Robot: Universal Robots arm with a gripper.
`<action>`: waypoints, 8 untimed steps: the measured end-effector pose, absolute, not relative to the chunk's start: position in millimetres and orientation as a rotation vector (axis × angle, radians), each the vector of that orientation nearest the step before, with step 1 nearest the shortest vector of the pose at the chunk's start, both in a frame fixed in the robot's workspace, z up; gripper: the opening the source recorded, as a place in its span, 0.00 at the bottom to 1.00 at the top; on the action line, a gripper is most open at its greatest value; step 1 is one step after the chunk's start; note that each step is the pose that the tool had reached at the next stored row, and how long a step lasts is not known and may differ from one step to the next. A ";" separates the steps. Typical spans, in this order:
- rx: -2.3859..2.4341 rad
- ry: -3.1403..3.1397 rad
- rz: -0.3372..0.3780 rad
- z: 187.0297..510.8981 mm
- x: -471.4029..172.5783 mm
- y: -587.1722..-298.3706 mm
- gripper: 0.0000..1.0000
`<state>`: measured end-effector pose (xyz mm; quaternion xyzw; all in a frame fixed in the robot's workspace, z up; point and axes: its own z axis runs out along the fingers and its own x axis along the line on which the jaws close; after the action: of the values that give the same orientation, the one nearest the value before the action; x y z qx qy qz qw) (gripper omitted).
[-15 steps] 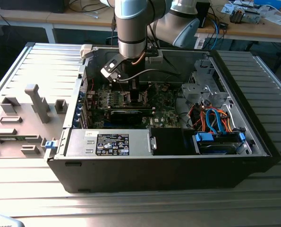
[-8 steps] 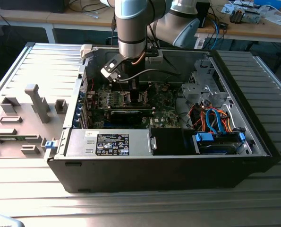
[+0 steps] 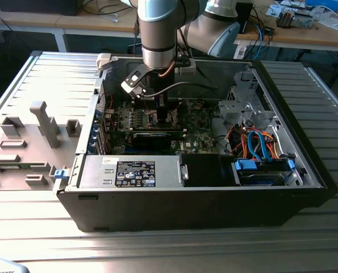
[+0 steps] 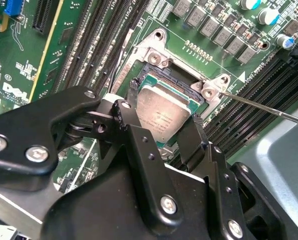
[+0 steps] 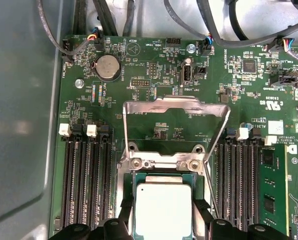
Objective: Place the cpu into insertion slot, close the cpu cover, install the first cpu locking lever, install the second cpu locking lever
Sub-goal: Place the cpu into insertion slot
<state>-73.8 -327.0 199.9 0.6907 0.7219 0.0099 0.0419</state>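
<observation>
Cpu (image 4: 164,120) gripped by two edges in our clenched claw (image 4: 165,109), squared over the insertion slot (image 4: 171,84) on the motherboard (image 5: 154,75); we see the cpu cover (image 5: 174,104) tipped up at its far side, so the opening is clear.

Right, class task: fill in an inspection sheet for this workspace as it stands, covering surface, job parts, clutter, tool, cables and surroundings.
Surface: slatted metal table, with an open computer case on it.
Job's things: cpu at the insertion slot; cpu cover flipped open; locking lever swung free.
Clutter: grey plastic panel beside the case.
Tool: tool at the cpu, inside the case.
Cables: orange and blue cables in the case.
Surroundings: wooden benches behind.
</observation>
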 end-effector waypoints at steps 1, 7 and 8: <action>2.114 2.209 0.030 199.9 -73.8 -327.0 0.56; 2.114 2.210 0.030 199.6 -76.2 -327.5 0.56; 2.114 2.210 0.030 199.5 -76.1 -328.4 0.56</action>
<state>-76.1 -328.4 199.5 0.6906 0.7220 0.0099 0.0418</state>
